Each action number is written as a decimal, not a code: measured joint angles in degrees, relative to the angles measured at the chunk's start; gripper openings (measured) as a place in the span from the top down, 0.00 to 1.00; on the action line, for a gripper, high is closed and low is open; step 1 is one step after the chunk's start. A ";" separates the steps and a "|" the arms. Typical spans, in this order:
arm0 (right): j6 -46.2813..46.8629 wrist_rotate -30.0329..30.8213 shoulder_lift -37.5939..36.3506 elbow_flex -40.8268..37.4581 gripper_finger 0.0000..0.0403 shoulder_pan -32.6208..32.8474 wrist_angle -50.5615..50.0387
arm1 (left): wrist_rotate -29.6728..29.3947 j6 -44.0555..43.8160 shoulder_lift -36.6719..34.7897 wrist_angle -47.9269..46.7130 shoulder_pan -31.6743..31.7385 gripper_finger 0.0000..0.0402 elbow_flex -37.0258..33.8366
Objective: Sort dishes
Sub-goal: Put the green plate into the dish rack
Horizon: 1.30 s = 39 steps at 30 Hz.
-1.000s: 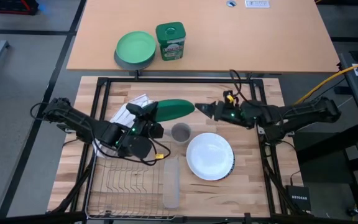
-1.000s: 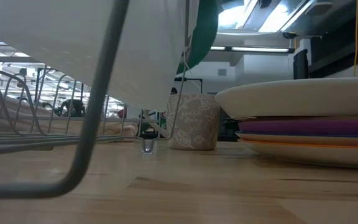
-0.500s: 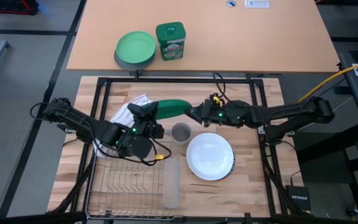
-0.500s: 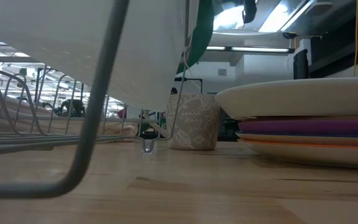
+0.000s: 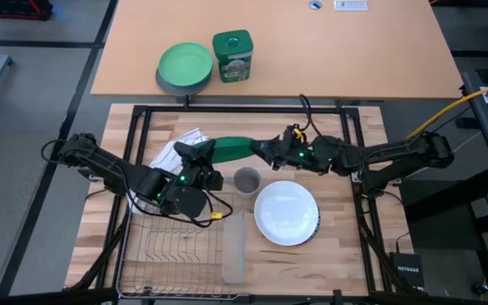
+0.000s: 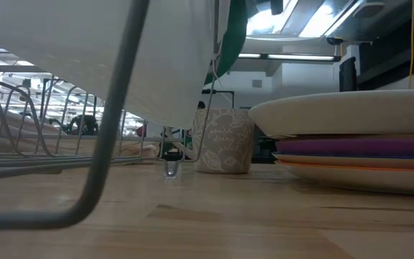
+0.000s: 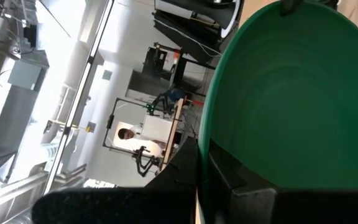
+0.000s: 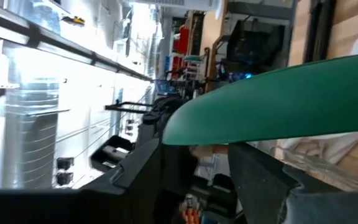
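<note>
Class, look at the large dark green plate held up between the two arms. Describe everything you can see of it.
The dark green plate is round, smooth and glossy, probably plastic, with a shallow rim. It is held off the table, above the mug. The left pincer grips one edge; the right pincer straddles the opposite edge.

The mug (image 5: 246, 180) stands at the middle of the table (image 5: 346, 246). The stack of plates (image 5: 286, 213) lies just right of it, nearer the front edge. The dish rack (image 5: 172, 250) sits left of the mug toward the front. A held plate (image 5: 235, 148) hangs just behind the mug, the left gripper (image 5: 200, 158) on its left end, the right gripper (image 5: 265, 150) on its right.
</note>
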 joint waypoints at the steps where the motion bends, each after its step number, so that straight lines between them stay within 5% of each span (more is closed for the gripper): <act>1: 0.00 0.50 0.00 0.00 0.53 0.00 -0.10 | -0.07 0.07 0.00 0.03 -0.22 1.00 0.00; 23: -1.42 0.85 6.07 -0.04 0.54 0.04 0.41 | -0.17 4.51 6.49 0.25 -2.56 1.00 0.04; 34: -3.39 1.61 6.75 0.15 0.86 0.02 5.31 | -0.55 2.37 6.44 0.84 -2.58 1.00 0.02; 39: -5.72 1.28 6.71 0.22 0.92 0.00 5.81 | -0.01 1.11 6.43 0.79 -2.60 0.96 0.02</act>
